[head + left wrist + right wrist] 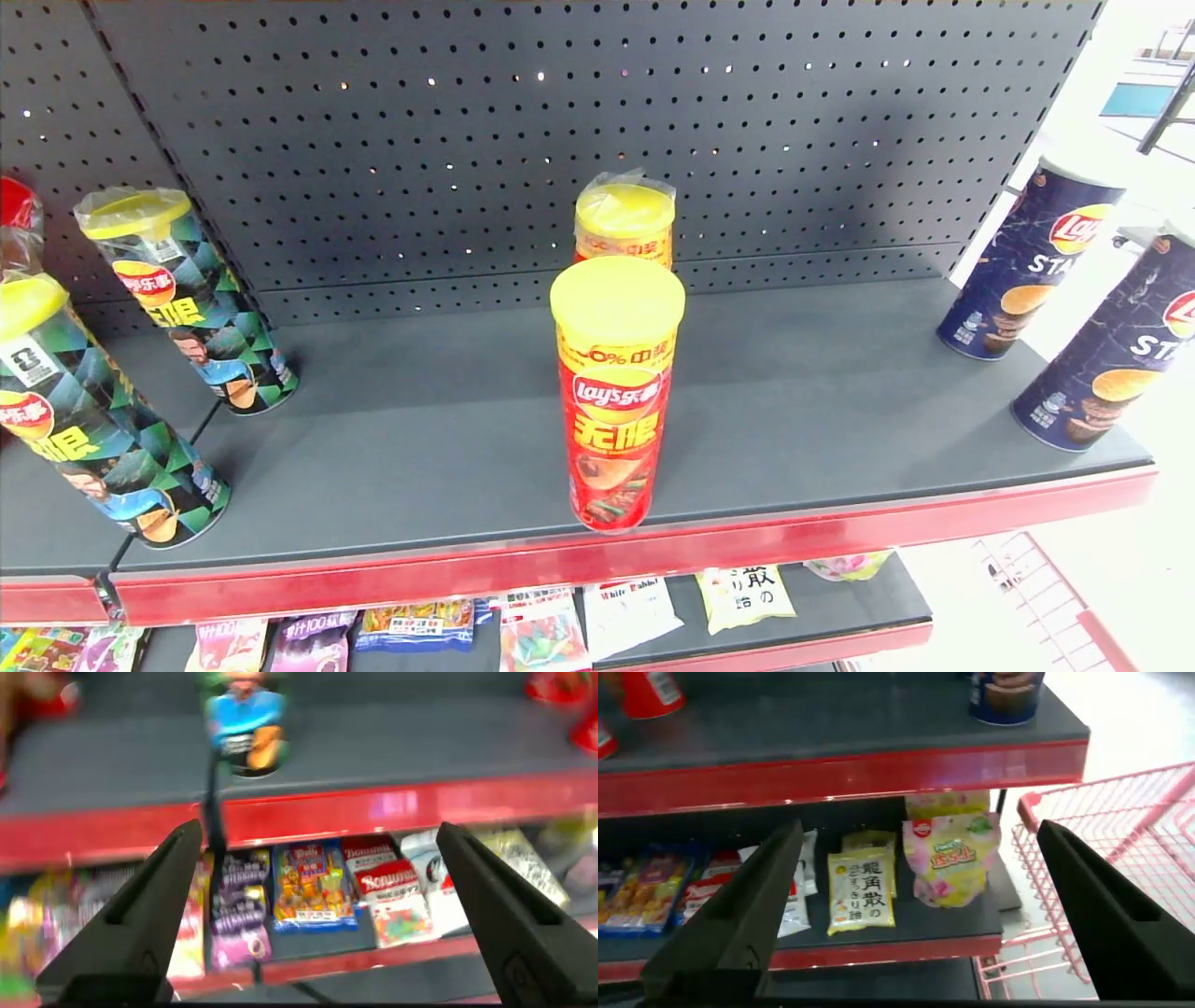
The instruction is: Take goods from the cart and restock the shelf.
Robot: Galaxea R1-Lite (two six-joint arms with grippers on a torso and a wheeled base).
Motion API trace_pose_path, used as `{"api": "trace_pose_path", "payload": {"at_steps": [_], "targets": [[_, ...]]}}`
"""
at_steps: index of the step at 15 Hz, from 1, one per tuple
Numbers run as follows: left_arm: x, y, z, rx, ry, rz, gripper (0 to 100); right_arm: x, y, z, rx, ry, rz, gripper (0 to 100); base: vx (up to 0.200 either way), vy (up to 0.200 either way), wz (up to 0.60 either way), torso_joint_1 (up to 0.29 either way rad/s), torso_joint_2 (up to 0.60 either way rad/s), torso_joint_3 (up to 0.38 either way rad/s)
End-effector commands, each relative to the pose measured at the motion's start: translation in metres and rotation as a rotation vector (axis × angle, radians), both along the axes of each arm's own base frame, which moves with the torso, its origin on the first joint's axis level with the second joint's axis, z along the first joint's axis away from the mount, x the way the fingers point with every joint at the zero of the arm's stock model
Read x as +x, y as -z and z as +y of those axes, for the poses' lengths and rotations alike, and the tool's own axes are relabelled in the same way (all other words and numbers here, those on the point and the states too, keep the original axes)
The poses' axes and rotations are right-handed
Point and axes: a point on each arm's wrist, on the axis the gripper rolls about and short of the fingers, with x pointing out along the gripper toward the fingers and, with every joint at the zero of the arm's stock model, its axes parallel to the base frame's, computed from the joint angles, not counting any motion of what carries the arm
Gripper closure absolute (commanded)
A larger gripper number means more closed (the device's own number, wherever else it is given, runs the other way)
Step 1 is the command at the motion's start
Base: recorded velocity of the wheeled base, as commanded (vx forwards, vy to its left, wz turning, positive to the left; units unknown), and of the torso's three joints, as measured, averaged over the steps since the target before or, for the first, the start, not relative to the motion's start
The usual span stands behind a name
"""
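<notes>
Where the dark shelf (794,401) stood, the pink cart (1106,786) was seen beside its right end; a red chip can (611,401) was set upright at the front edge; the left gripper (318,919) and right gripper (915,919) were held with jaws wide apart.

Shelf board (803,401): dk grey, red front strip. Back panel (560,121): dk grey, regular hole grid. Front ctr can (611,411): red body, yellow lid + yellow band. Rear ctr can (625,224): yellow lid, orange-red body. Left cans (196,308): green/teal triangle pattern, yellow lids. Right cans (1027,261): navy w/ pale marbling, orange chip graphic. Cart (1130,849): pink wire. Packet (861,891): yellow w/ black characters.
</notes>
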Motion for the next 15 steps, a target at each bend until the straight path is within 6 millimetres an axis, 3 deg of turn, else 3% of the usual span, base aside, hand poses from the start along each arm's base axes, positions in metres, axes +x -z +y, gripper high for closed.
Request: {"api": "trace_pose_path", "payload": {"at_steps": [1,2,3,4,6,7,8,10,15], "targets": [[0.0036,0.0144,0.0006,-0.011,-0.008,0.024,0,0.0004,0.0018,0.0001,-0.001,-0.001,0.003,0,0.000,0.000,0.00,0.000,0.00,0.000],[0.0038,0.0149,0.0050,-0.044,-0.202,0.017,0,0.0028,0.0051,-0.0012,0.007,0.071,0.035,0,0.000,0.000,0.00,0.000,0.00,0.000],[0.0040,0.0155,0.0062,-0.054,-0.257,0.005,0,0.0017,0.0085,-0.0021,-0.019,0.097,0.037,0,0.000,0.000,0.00,0.000,0.00,0.000],[0.0051,0.0170,0.0061,-0.054,-0.251,-0.001,0,0.0018,0.0083,-0.0015,-0.033,0.072,0.037,0,0.000,0.000,0.00,0.000,0.00,0.000],[0.0084,0.0185,-0.0009,0.024,0.061,-0.057,0,0.0019,0.0086,-0.0009,-0.026,0.041,0.041,0,0.000,0.000,0.00,0.000,0.00,0.000],[0.0082,0.0190,-0.0016,0.039,0.091,-0.051,0,0.0019,0.0086,-0.0009,-0.026,0.042,0.041,0,0.000,0.000,0.00,0.000,0.00,0.000],[0.0081,0.0186,-0.0011,0.042,0.071,-0.053,0,0.0018,0.0087,-0.0010,-0.030,0.047,0.039,0,0.000,0.000,0.00,0.000,0.00,0.000],[0.0086,0.0233,0.0043,-0.070,-0.173,-0.007,0,0.0018,0.0087,-0.0021,-0.028,0.095,0.040,0,0.000,0.000,0.00,0.000,0.00,0.000],[0.0086,0.0229,0.0016,-0.015,-0.053,-0.007,0,0.0018,0.0087,-0.0020,-0.033,0.093,0.040,0,0.000,0.000,0.00,0.000,0.00,0.000]]}}
